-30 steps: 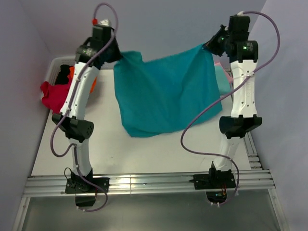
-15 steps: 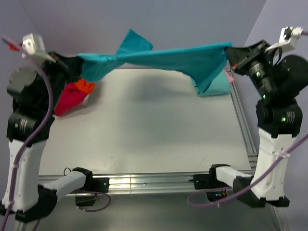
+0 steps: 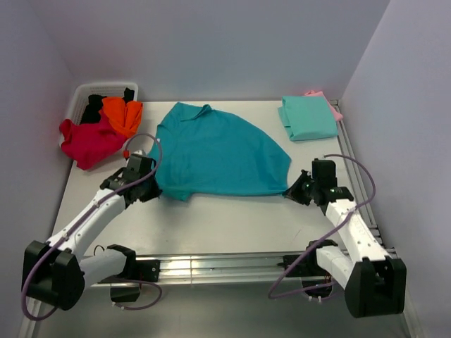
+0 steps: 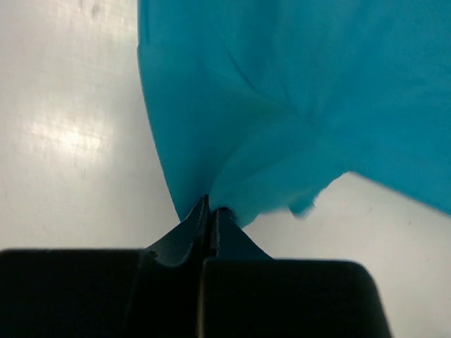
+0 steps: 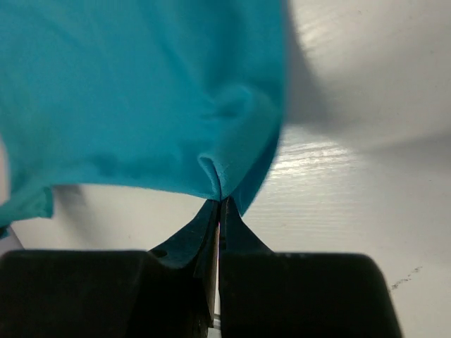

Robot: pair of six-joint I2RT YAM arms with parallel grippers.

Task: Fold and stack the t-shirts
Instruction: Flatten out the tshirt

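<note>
Because folding needs flat cloth first, teal t-shirt (image 3: pixel 218 151): is lying spread on the table (image 3: pixel 211 222), collar facing the left side.
left gripper (image 3: pixel 153 190): is pinching the near-left corner, jaws closed on the cloth, pulling it smooth.
right gripper (image 3: pixel 292 190): is clamping the near-right corner the same way.
mint t-shirt (image 3: pixel 308 117): is sitting folded at the far right on a pink t-shirt (image 3: pixel 336 113), forming the stack.
crimson t-shirt (image 3: pixel 88 141), orange t-shirt (image 3: pixel 121 114), black t-shirt (image 3: pixel 91 109): are waiting bunched at the basket (image 3: pixel 83 90).

There are six shirts: one teal shirt (image 3: pixel 218 151), one mint shirt (image 3: pixel 308 117), one pink shirt (image 3: pixel 315 94), one crimson shirt (image 3: pixel 88 141), one orange shirt (image 3: pixel 121 114) and one black shirt (image 3: pixel 91 109). There is one basket (image 3: pixel 88 89) and one table (image 3: pixel 211 218). There are two arms, the left arm (image 3: pixel 91 218) and the right arm (image 3: pixel 352 225), and two grippers, the left gripper (image 3: pixel 158 191) and the right gripper (image 3: pixel 289 191).
</note>
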